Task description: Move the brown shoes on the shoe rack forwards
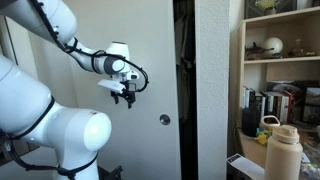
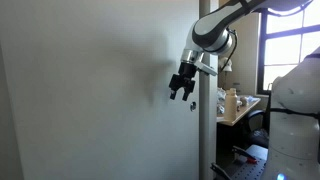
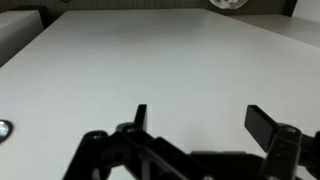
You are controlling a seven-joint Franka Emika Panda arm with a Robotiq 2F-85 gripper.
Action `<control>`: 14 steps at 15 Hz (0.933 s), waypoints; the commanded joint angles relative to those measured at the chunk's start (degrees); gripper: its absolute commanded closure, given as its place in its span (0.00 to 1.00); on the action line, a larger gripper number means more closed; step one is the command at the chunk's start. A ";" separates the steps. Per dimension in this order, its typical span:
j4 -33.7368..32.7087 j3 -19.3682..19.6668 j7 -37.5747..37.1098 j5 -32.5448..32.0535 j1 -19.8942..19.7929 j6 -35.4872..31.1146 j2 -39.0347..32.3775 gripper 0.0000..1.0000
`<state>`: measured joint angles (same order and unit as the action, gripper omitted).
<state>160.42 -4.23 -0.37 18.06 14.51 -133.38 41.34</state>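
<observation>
No brown shoes and no shoe rack show in any view. My gripper (image 1: 124,96) hangs in the air in front of a plain white slightly open door (image 1: 150,60); it also shows in an exterior view (image 2: 183,90). In the wrist view the two black fingers (image 3: 200,120) stand wide apart with nothing between them, facing the bare white door surface (image 3: 160,60). The gripper is open and empty.
A round metal door knob (image 1: 165,119) sits below and right of the gripper; it also shows at the wrist view's left edge (image 3: 4,128). A dark gap (image 1: 184,90) runs beside the door. Shelves with books and a tan bottle (image 1: 283,150) stand nearby.
</observation>
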 commanded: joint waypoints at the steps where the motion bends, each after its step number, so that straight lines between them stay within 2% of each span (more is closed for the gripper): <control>1: -0.08 -0.07 0.05 0.03 -0.11 0.16 -0.05 0.00; 10: -0.08 -0.07 0.05 0.04 -0.12 0.16 -0.24 0.00; 14: -0.41 0.66 -0.09 -2.63 -2.63 2.59 3.90 0.00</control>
<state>160.11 -4.09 -0.37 17.39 13.92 -133.28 41.47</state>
